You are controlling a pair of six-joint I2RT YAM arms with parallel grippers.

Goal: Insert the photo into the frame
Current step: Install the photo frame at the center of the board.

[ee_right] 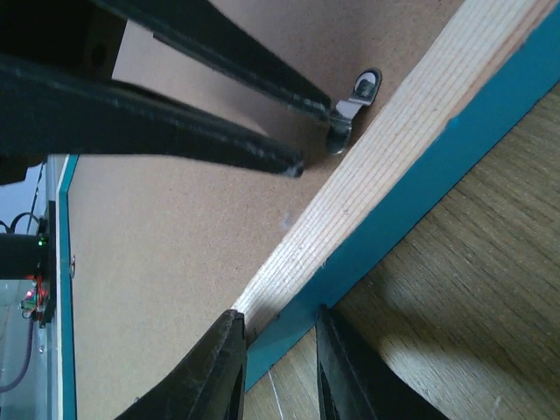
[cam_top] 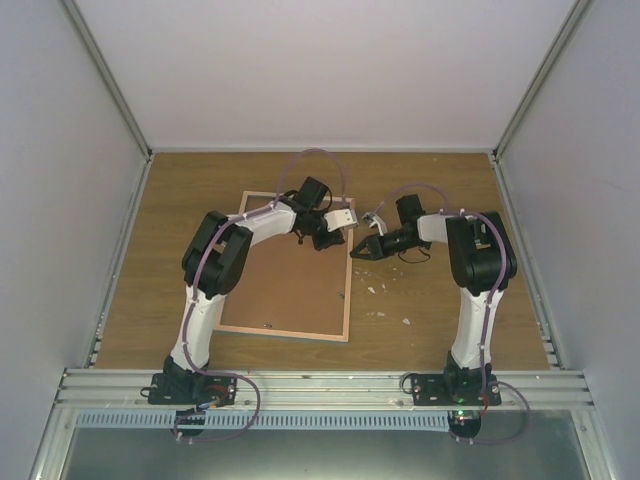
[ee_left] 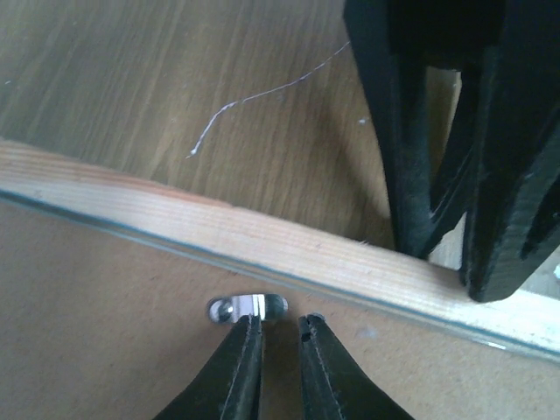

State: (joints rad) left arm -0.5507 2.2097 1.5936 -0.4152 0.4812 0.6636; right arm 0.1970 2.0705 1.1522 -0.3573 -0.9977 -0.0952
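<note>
The frame [cam_top: 290, 290] lies face down on the table, brown board up, with its light wood edge [ee_left: 262, 236] and teal side [ee_right: 420, 184] showing. My left gripper [ee_left: 278, 322] is over the board near the frame's right edge, jaws a little apart, one fingertip [ee_left: 249, 328] touching a small metal clip [ee_left: 248, 307]. The clip also shows in the right wrist view [ee_right: 354, 101]. My right gripper [ee_right: 278, 317] straddles the frame's right rail, one finger on the wood side and one on the teal side. The photo is not in view.
Small white scraps [cam_top: 385, 290] lie on the wooden table [cam_top: 440, 320] right of the frame. A thin white thread [ee_left: 254, 94] lies on the table beyond the rail. Pale walls enclose the table on three sides.
</note>
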